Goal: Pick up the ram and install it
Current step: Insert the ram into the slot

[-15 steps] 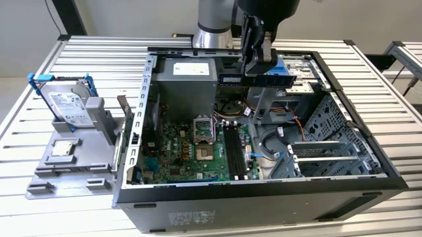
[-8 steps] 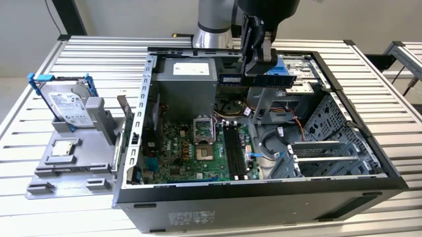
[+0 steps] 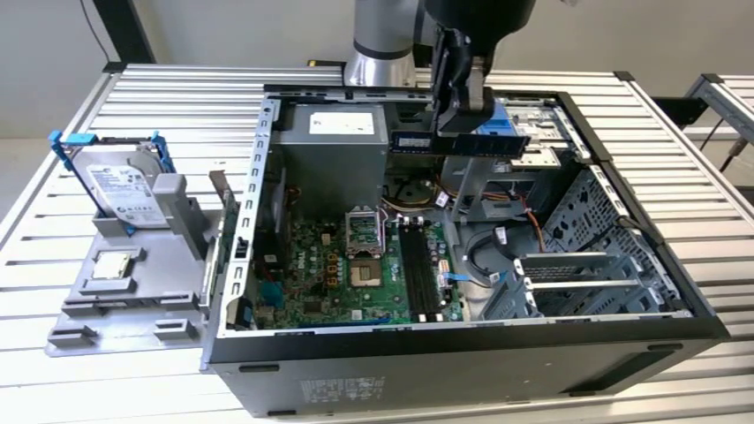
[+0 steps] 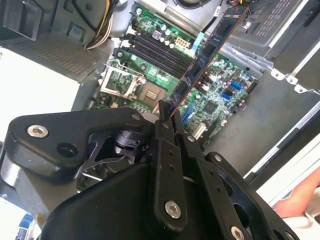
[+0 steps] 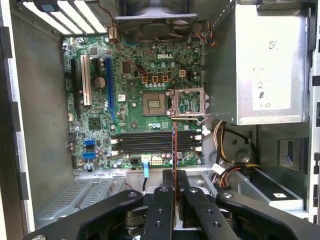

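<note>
Above the open computer case, my end effector pinches the ram; below it lie black slots and a power supply bearing a white label.

**One camera off the arm, two on it**

The exterior view looks steeply down at the open computer case on the bench. Both wrist views look close past the jaws onto the motherboard, which all three share.

Blue ram, green motherboard, black case, blue-clipped silver drive.
</note>
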Controlling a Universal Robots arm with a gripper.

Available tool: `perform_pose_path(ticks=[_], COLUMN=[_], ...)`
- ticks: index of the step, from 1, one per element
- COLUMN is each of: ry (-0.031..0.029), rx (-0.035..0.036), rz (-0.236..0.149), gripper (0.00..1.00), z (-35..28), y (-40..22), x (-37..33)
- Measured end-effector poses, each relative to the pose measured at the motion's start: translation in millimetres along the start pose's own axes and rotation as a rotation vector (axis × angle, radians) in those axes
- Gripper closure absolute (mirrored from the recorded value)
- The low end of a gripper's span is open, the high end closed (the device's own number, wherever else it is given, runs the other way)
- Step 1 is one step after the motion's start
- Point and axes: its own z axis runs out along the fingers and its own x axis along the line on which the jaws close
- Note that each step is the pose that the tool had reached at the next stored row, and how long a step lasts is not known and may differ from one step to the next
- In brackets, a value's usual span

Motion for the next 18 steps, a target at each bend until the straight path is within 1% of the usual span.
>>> perform_pose_path(ticks=[3, 9, 18], ry=[0.0001, 0.0, 0.0], rx=[0.0002, 0.0007, 0.0017], rz=[0.016, 0.059, 0.155], gripper=[1.0, 1.0, 1.0], z=[0.0, 0.0, 0.0], y=[0.0, 0.0, 0.0], x=[0.0, 0.0, 0.1])
